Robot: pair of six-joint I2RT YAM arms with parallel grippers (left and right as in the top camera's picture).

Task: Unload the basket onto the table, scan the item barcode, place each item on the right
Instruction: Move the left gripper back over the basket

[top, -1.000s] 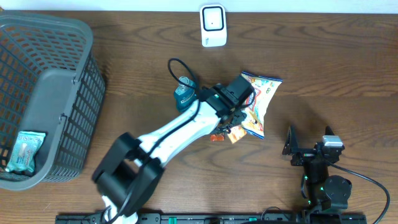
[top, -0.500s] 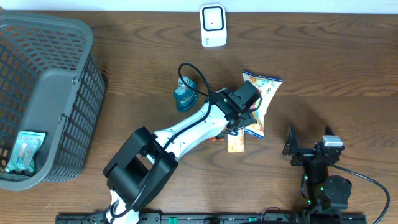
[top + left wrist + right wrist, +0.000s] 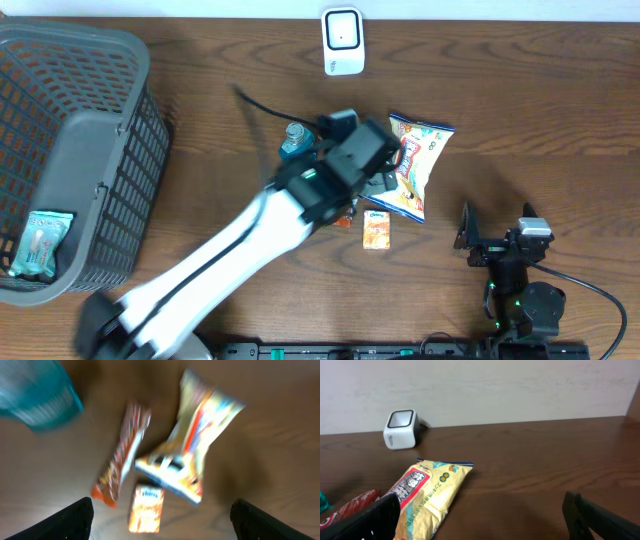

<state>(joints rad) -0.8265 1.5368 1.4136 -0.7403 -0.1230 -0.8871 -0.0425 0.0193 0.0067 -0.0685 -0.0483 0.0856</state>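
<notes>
**A:** Where does the scan stand?

**B:** Just after a release, I'd say. The left gripper (image 3: 162, 507) rises over the clutter in mid-table, jaws spread wide with nothing between them. The right gripper (image 3: 481, 515) sits at the near edge, equally wide and empty. Nothing is in front of the barcode scanner (image 3: 342, 40) at the far edge.

**A:** And the item?

**B:** I take it to be the small orange box (image 3: 377, 231). It lies flat on the table (image 3: 550, 90), on the near side of the yellow snack bag (image 3: 415, 160) and beside the red bar wrapper (image 3: 122, 455). It is close to both, but I cannot tell whether it touches the bag.

**A:** How does it lie?

**B:** Its long axis runs from the near edge towards the far edge. A printed face is up, with the top of the print towards the snack bag. No barcode shows. The wrist view is blurred, so the code may be underneath or on a side.

**A:** So what comes next?

**B:** Probably a move up and away from the box, leaving it on the table. The box is low and flat, so on another pick the fingers could scrape the wood or nudge the bag.
</notes>
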